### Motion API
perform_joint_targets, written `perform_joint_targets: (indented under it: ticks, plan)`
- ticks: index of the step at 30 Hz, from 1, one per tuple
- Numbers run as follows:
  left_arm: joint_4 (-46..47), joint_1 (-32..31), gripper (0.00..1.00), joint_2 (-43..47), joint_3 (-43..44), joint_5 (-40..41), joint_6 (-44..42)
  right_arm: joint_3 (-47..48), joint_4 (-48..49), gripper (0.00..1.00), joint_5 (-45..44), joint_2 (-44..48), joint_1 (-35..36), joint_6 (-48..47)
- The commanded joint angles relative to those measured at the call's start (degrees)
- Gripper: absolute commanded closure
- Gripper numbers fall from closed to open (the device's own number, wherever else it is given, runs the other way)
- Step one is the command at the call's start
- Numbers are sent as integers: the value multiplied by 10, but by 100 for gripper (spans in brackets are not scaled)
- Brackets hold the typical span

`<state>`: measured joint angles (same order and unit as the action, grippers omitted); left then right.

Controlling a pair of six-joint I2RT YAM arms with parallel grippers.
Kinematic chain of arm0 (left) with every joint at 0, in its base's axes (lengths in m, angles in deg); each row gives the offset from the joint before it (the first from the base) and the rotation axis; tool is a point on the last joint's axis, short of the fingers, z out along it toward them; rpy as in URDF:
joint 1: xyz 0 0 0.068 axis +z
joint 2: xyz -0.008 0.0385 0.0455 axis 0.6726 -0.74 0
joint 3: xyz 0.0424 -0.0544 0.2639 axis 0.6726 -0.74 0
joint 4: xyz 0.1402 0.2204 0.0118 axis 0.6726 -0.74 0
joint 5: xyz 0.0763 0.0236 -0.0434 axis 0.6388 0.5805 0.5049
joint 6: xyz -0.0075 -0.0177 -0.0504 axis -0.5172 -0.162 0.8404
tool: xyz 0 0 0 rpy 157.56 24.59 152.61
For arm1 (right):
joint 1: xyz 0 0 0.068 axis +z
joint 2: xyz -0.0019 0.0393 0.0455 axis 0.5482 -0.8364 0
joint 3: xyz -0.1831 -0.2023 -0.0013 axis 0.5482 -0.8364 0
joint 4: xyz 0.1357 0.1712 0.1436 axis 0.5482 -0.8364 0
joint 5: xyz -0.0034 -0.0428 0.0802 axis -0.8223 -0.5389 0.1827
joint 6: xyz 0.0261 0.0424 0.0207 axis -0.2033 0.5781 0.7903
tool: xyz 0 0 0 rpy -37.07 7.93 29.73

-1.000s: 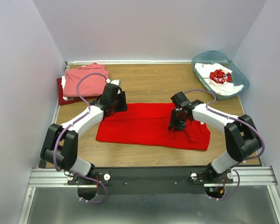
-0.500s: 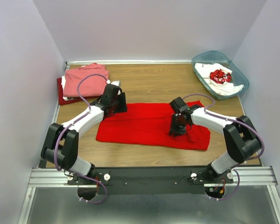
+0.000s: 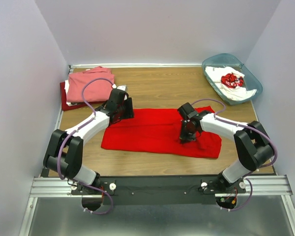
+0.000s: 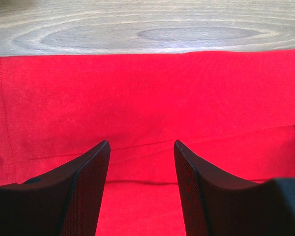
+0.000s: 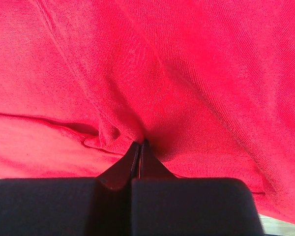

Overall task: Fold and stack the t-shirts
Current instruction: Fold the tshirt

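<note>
A bright red t-shirt (image 3: pixel 152 130) lies as a long folded band across the middle of the wooden table. My left gripper (image 3: pixel 127 109) hangs low over its far left part. In the left wrist view this gripper (image 4: pixel 141 143) stands open, with only flat red cloth (image 4: pixel 147 93) between the fingers. My right gripper (image 3: pixel 187 137) presses down on the shirt's right part. In the right wrist view it (image 5: pixel 140 143) is shut, and a small ridge of red cloth (image 5: pixel 187 64) bunches at its tips. A salmon-pink t-shirt (image 3: pixel 90 84) tops a folded pile over a darker red one (image 3: pixel 65 98).
A translucent teal bin (image 3: pixel 221 57) stands at the back right with a white t-shirt with red print (image 3: pixel 231 79) in it. The folded pile sits at the back left, close to the left wall. White walls close in the table on three sides.
My right gripper has shifted slightly toward my base on the red shirt and closed its jaws on a pinch of cloth. The left arm has not moved.
</note>
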<state>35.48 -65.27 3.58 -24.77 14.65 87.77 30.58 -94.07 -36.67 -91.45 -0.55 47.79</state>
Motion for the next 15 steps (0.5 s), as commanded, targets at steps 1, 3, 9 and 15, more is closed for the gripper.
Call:
perform_joint_targets:
  ticks: [1, 3, 9, 15]
  plan:
    - [-12, -3, 37, 6, 5, 4, 5, 12, 3, 100, -8, -3, 5, 0]
    - [-13, -2, 37, 7, 4, 4, 5, 13, -2, 99, 15, 11, 5, 5]
    - [-11, -2, 37, 7, 0, 4, 5, 7, -4, 100, 86, 21, 7, 8]
    - [-11, -3, 37, 9, -5, 4, 4, -3, -4, 99, 110, 35, 11, 16]
